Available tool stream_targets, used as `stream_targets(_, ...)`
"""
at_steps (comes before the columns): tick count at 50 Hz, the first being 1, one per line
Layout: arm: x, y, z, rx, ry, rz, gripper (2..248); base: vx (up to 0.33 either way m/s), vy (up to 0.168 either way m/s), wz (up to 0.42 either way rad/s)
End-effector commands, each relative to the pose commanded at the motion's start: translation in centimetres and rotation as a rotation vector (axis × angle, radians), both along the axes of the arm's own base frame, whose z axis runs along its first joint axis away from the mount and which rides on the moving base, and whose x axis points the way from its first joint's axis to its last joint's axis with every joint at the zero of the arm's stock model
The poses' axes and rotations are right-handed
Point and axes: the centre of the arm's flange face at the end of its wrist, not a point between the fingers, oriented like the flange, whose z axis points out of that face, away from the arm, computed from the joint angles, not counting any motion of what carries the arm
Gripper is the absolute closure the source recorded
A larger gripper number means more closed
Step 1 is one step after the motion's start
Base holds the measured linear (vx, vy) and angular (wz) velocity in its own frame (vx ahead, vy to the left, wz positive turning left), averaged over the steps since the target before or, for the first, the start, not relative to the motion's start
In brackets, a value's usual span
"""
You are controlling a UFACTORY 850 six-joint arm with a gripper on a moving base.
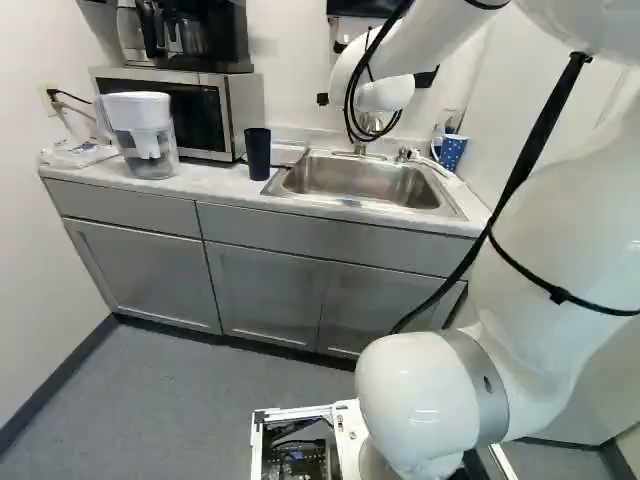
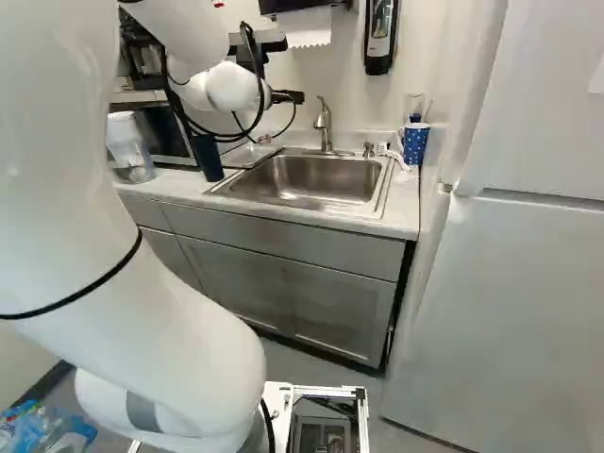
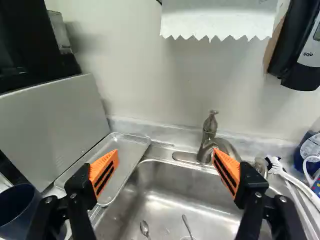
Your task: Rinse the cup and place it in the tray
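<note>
Empty fingers wide open, cup waiting at the sink's left

I am holding my black fingers with orange pads (image 3: pixel 165 159) wide apart over the sink area, with nothing between them. The dark navy, smooth-sided tumbler (image 1: pixel 257 153) is standing upright on the pale worktop (image 1: pixel 215 183), to the left of the rectangular stainless-steel sink (image 3: pixel 170 172). I am taking this as the cup to rinse, though a blue cup with white dots (image 1: pixel 452 151) is also standing at the far right.

The shallow silver metal tray (image 3: pixel 125 152) is lying between the silver-and-black microwave (image 1: pixel 235 115) and the sink, with the tumbler standing near its near-left end. I am judging the step in hand as the approach: the pickup, the rinse and the placing are all waiting. My next move is calling for a shift left and nearer, then a lowering around the tumbler's sides before closing. After that, I am expecting to carry it under the curved brushed-metal tap (image 3: pixel 207 135), minding the tray's raised rim on the way.
</note>
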Motion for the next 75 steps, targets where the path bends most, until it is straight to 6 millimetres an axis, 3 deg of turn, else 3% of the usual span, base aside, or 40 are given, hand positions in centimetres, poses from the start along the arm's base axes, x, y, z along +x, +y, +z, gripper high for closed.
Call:
stream_targets(45,0.00,0.00,0.00,0.000,0.000,0.000,3,-0.001,0.000,0.011)
stream_targets(75,0.00,0.00,0.00,0.000,0.000,0.000,3,0.040,0.007,0.229)
